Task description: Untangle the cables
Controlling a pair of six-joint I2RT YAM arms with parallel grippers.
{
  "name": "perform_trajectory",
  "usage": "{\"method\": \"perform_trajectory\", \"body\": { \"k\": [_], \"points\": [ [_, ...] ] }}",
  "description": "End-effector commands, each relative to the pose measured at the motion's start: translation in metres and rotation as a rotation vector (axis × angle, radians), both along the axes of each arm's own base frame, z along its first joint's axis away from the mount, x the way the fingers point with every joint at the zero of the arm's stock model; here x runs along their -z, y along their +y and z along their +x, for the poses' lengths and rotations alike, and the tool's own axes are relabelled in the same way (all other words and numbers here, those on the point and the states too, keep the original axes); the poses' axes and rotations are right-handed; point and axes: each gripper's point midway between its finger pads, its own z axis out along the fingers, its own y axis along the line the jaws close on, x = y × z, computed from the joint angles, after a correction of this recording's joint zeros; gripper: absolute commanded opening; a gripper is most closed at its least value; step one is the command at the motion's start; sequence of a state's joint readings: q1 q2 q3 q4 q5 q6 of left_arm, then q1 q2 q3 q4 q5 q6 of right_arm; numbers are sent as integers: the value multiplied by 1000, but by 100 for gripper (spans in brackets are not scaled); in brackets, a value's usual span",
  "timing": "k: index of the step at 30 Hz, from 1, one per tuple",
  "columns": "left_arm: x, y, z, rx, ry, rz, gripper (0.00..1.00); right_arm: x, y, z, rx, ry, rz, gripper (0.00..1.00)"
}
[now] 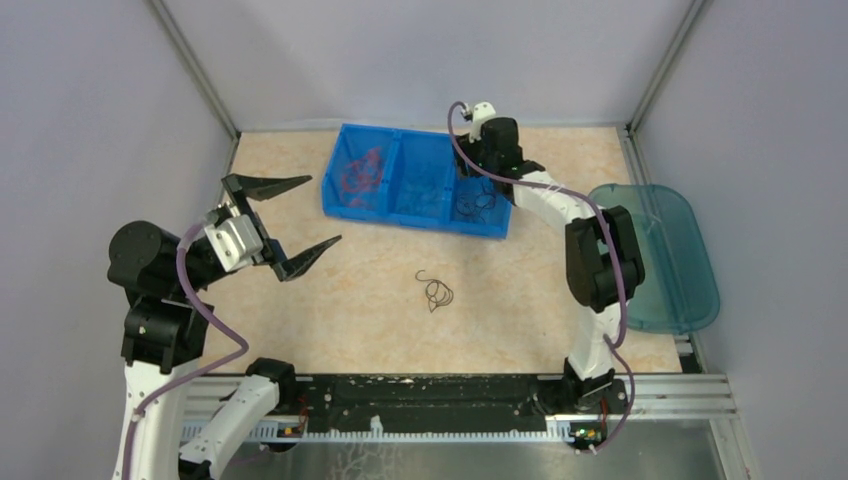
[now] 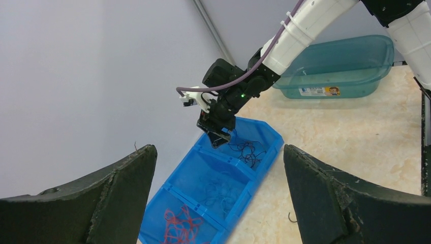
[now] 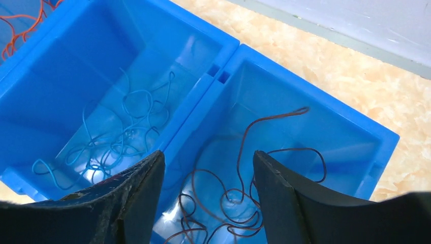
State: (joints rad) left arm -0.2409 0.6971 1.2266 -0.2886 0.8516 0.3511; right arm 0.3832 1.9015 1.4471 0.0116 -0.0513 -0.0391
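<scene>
The blue bin (image 1: pixel 398 165) is seen as glossy, smooth plastic; the cables (image 1: pixel 360 175) in it are smooth-coated; the teal tub (image 1: pixel 660 255) right of it, translucent plastic.

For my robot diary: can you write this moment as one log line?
left hand open, empty | right hand open over dark cables in bin | one dark cable loose on table

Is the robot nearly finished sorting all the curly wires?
Nearly! Done: the red wires, blue wires and dark wires lie apart, each in its own part of the blue tray. In hand: nothing. The right pincer hangs open over the dark wires, and the left pincer is open too. Left: one loose dark wire on the table.
</scene>
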Motion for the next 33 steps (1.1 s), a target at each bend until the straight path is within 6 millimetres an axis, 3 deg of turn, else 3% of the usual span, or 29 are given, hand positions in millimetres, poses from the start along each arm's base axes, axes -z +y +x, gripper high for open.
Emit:
{"method": "perform_trajectory", "body": {
  "k": [1, 3, 4, 5, 8, 11, 14, 17, 21, 25, 29, 33],
  "points": [
    [-6, 1, -7, 4, -33, 4, 99, -60, -14, 4, 78, -114, 67, 67],
    [-7, 1, -7, 5, -31, 2, 99, -73, -19, 2, 105, -148, 85, 74],
    [-7, 1, -6, 3, -28, 1, 99, -80, -23, 1, 123, -164, 92, 94],
    [-7, 1, -6, 1, -24, -1, 99, -85, -25, 0, 138, -174, 98, 99],
    [-8, 2, -3, -9, -16, -6, 99, -109, -37, -5, 191, -236, 119, 99],
    [-9, 3, 4, -29, 5, -18, 99, -144, -46, -18, 268, -300, 273, 99],
    [-7, 3, 12, -49, 35, -30, 99, -150, -23, -40, 128, -256, 349, 99],
    [0, 4, 21, -71, 57, -27, 99, -132, 8, -73, -52, -169, 383, 99],
    [13, 6, 32, -106, 88, -13, 99, -85, 36, -126, -84, -129, 226, 98],
    [28, 6, 44, -128, 143, 8, 99, -35, 64, -191, -122, -29, 170, 90],
    [44, 8, 60, -163, 218, 32, 99, 9, 74, -238, -96, 90, 111, 82],
    [60, 11, 72, -207, 267, 56, 100, 45, 79, -266, -63, 169, 59, 75]
  ]
}}
